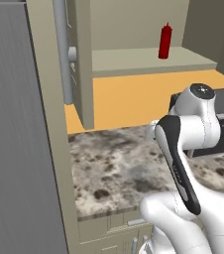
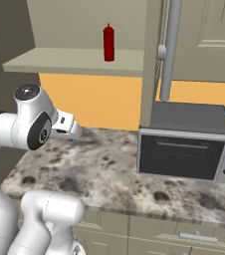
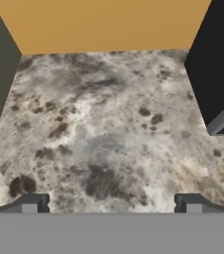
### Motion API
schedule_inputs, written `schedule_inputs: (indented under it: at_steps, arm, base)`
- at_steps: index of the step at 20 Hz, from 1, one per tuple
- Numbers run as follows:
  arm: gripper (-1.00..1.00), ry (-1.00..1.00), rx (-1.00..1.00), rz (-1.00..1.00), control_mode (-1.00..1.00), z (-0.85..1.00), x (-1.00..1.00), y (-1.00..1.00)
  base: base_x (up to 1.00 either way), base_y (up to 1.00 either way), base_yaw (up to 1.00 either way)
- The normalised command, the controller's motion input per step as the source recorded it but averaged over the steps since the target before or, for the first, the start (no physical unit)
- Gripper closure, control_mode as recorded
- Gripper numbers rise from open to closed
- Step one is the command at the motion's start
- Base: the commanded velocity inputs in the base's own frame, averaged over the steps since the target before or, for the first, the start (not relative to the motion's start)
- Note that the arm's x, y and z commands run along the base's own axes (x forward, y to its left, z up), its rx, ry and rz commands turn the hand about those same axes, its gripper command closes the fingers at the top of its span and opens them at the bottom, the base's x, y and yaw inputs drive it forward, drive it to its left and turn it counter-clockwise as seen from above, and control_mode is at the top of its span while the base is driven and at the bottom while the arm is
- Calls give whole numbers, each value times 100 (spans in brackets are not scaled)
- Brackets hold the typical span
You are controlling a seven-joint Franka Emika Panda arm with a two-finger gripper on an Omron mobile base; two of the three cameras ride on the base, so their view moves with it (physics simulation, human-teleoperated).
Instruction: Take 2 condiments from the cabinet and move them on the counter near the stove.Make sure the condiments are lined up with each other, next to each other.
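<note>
Dark fingertips [image 3: 29,203] standing wide apart, holding nothing, pointing down at bare counter [image 3: 109,124] in the hand view. Gripper [image 3: 111,204] hovering above the mottled stone, touching nothing. Hand [image 2: 64,124] sitting low over the counter in the right base view, well below the shelf.

Judging progress: barely started, looking like zero of two placed. Red bottle [image 1: 165,41] standing upright on the cabinet shelf [image 1: 134,62], door [image 1: 79,59] already open, so the opening step looks done. Not seeing any bottle on the counter. Not seeing the yellow bottle or the stove from these angles, so unable to say where either is.

Remaining, as a judgement: reaching up to the shelf, grabbing red, carrying it to the counter by the stove, then finding the second one and lining it up beside the first.

Counting:
- condiments: one, red
- cabinet: one, open
- door handles [image 2: 170,50]: two, long metal bars
- toaster oven [image 2: 184,149]: one, sitting on the counter under the cabinet
- items in the jaws: none
</note>
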Motion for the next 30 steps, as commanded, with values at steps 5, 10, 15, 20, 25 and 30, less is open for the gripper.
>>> schedule_inputs:
  at_steps: [5, 10, 15, 20, 25, 30]
  arm:
    - [-100, 0, 0, 0, 100, 0, 0, 0]
    - [-100, 2, -1, 0, -100, 8, -2, 0]
    - [-100, 0, -3, -8, -100, 43, -12, -21]
    - [-100, -2, -4, -9, -100, 43, 0, -19]
    - [-100, -17, -2, -2, -100, 40, 0, -12]
    - [-100, -38, -4, 0, -100, 29, 13, -2]
  base:
    - [3, 0, 0]
    - [1, 0, 0]
    - [0, 0, 0]
    - [0, 0, 0]
    - [0, 0, 0]
    - [0, 0, 0]
